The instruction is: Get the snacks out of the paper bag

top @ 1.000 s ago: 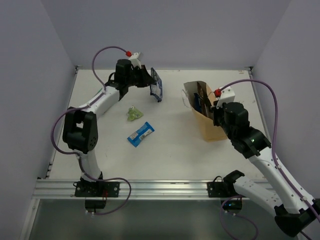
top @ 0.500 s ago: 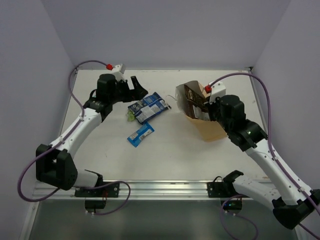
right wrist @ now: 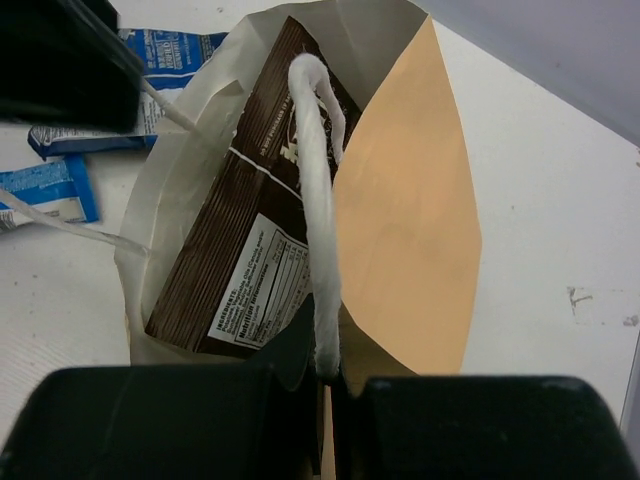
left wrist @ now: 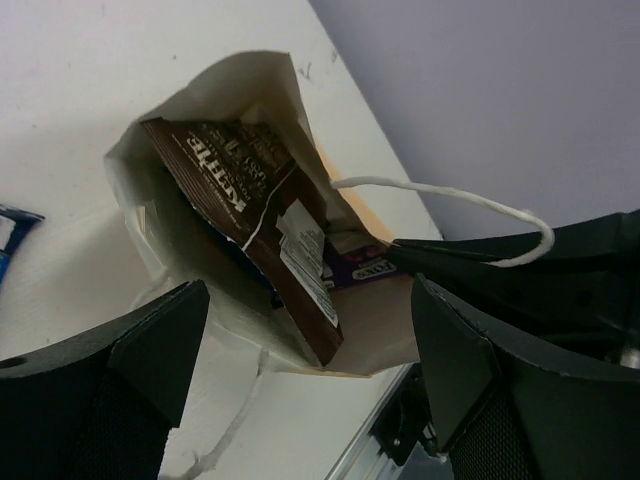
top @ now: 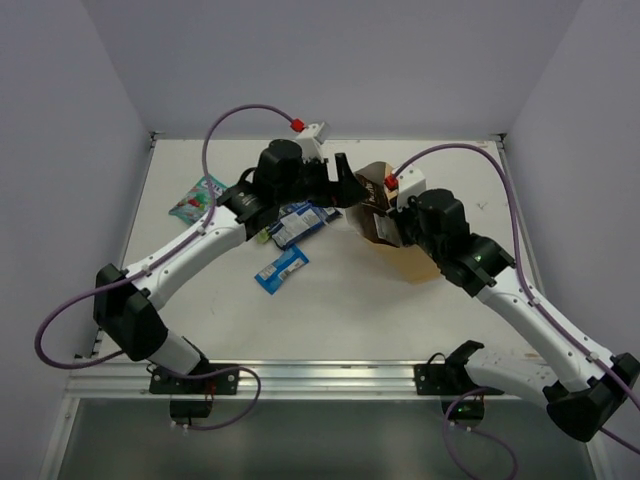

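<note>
The tan paper bag point(top: 412, 262) lies tilted at the right of the table, its mouth facing left. My right gripper point(right wrist: 335, 365) is shut on the bag's white cord handle point(right wrist: 318, 200) and rim. A long dark brown packet point(left wrist: 250, 200) sticks out of the mouth, with a purple-blue packet point(left wrist: 368, 268) behind it. My left gripper point(left wrist: 310, 370) is open just in front of the mouth, nothing between its fingers point(left wrist: 150, 350). A blue packet point(top: 300, 220), a small blue bar wrapper point(top: 281, 268) and a teal-and-red pouch point(top: 197, 198) lie on the table.
A small green packet point(top: 262, 236) peeks out beside the left arm. The second cord handle point(left wrist: 215, 440) sticks out in the air from the bag mouth toward the left gripper. Walls close the table at the back and both sides; a metal rail point(top: 330, 375) runs along the near edge.
My left gripper let go of the blue packet onto the table, then swung right to the bag's mouth. The right gripper pulled the bag left. The teal-and-red pouch is now uncovered.
</note>
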Controlling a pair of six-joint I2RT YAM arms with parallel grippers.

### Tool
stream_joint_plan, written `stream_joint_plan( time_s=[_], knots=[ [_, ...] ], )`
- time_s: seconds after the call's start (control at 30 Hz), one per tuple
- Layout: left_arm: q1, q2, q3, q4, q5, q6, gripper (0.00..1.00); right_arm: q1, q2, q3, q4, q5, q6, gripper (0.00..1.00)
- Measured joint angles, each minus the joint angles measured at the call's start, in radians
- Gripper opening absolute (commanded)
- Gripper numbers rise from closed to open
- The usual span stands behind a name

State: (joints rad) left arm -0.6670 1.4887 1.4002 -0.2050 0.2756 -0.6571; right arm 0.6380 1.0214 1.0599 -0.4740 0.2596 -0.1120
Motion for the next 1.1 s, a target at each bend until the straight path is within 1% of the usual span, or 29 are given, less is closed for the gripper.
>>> stream_joint_plan(
  time_s=[0.17, 0.3, 0.4, 0.43, 0.47, 0.5, 0.57, 0.6, 0.77, 0.9, 1.03, 1.1],
  knots=[
    [-0.050, 0.134, 0.052, -0.036, -0.019, -0.029, 0.83, 0.010, 0.013, 0.000, 0.004, 0.000, 0.016, 0.00],
    [-0.077, 0.201, 0.074, -0.053, -0.030, -0.041, 0.79, 0.015, 0.013, -0.001, 0.012, 0.000, 0.027, 0.00],
    [-0.093, 0.242, 0.079, -0.058, -0.035, -0.050, 0.69, 0.016, 0.012, -0.006, 0.019, 0.000, 0.035, 0.00],
    [-0.096, 0.255, 0.082, -0.058, -0.039, -0.057, 0.58, 0.016, 0.012, -0.008, 0.022, 0.000, 0.038, 0.00],
    [-0.098, 0.268, 0.085, -0.059, -0.040, -0.062, 0.51, 0.016, 0.011, -0.011, 0.026, 0.000, 0.041, 0.00],
    [-0.100, 0.281, 0.087, -0.060, -0.043, -0.064, 0.33, 0.016, 0.011, -0.013, 0.027, 0.000, 0.044, 0.00],
    [-0.100, 0.299, 0.089, -0.063, -0.047, -0.072, 0.14, 0.016, 0.011, -0.016, 0.030, 0.001, 0.049, 0.00],
    [-0.100, 0.303, 0.089, -0.067, -0.046, -0.071, 0.01, 0.016, 0.011, -0.019, 0.033, 0.004, 0.050, 0.00],
    [-0.100, 0.303, 0.131, -0.113, -0.054, -0.058, 0.00, 0.018, 0.010, -0.043, 0.048, 0.020, 0.061, 0.00],
    [-0.104, 0.285, 0.238, -0.198, -0.053, -0.027, 0.00, 0.018, 0.010, -0.074, 0.062, 0.046, 0.072, 0.00],
    [-0.096, 0.221, 0.357, -0.271, -0.051, 0.007, 0.00, 0.018, 0.011, -0.101, 0.068, 0.078, 0.082, 0.00],
    [-0.070, 0.165, 0.403, -0.301, -0.040, 0.018, 0.00, 0.018, 0.012, -0.108, 0.074, 0.094, 0.086, 0.00]
  ],
)
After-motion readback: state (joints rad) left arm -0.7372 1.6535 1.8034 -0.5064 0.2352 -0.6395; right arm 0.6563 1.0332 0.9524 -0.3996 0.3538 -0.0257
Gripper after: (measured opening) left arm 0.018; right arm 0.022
